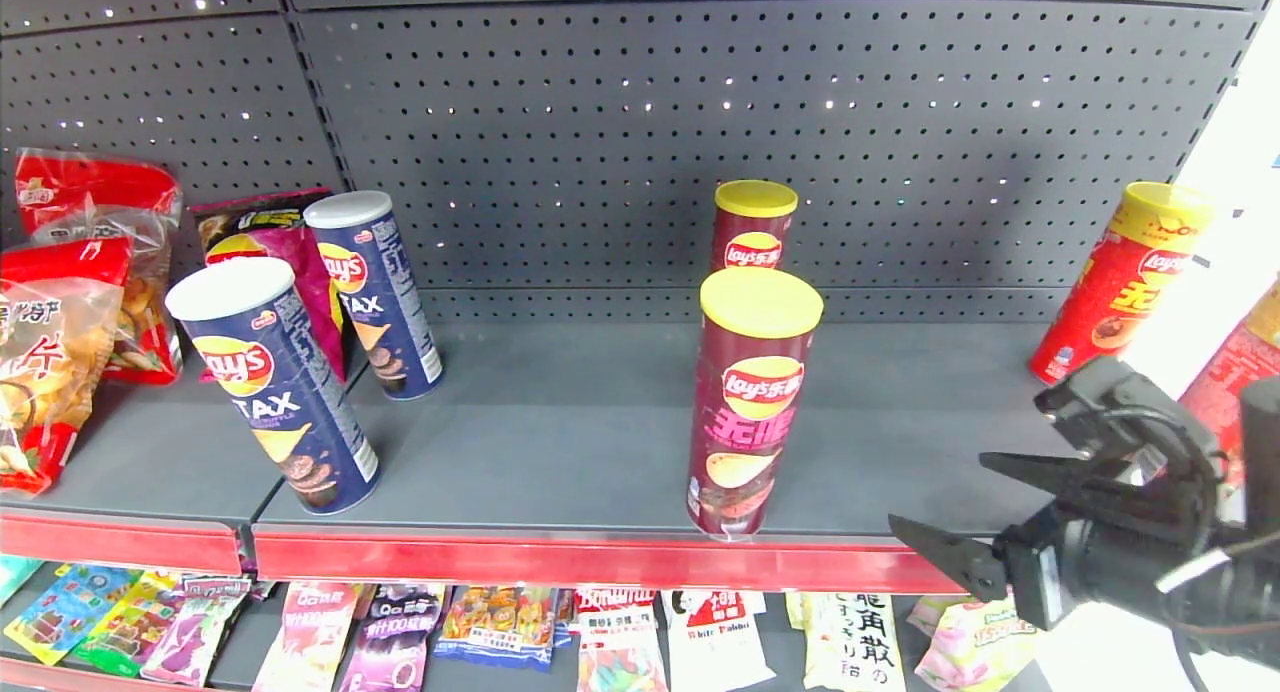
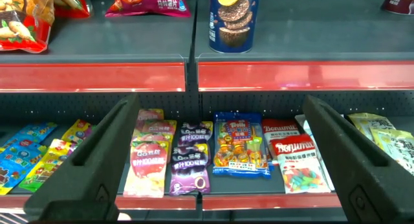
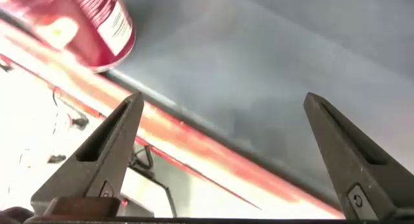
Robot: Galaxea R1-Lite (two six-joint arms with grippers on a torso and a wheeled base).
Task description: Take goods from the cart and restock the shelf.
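Our right gripper point(image 1: 937, 490) is nearest the shelf point(image 1: 560, 442), fingers spread wide, holding nothing. The dark red can point(image 1: 752, 402) stands straight up at the shelf's front edge, to that gripper's left. Our left gripper point(image 2: 220, 101) is spread wide too.

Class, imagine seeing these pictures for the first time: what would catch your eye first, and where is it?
The maroon chip can with a yellow lid stands upright at the front edge of the shelf, centre, with a matching can behind it near the back panel. Two blue cans stand at the left, and the open right end effector hangs empty at the lower right.
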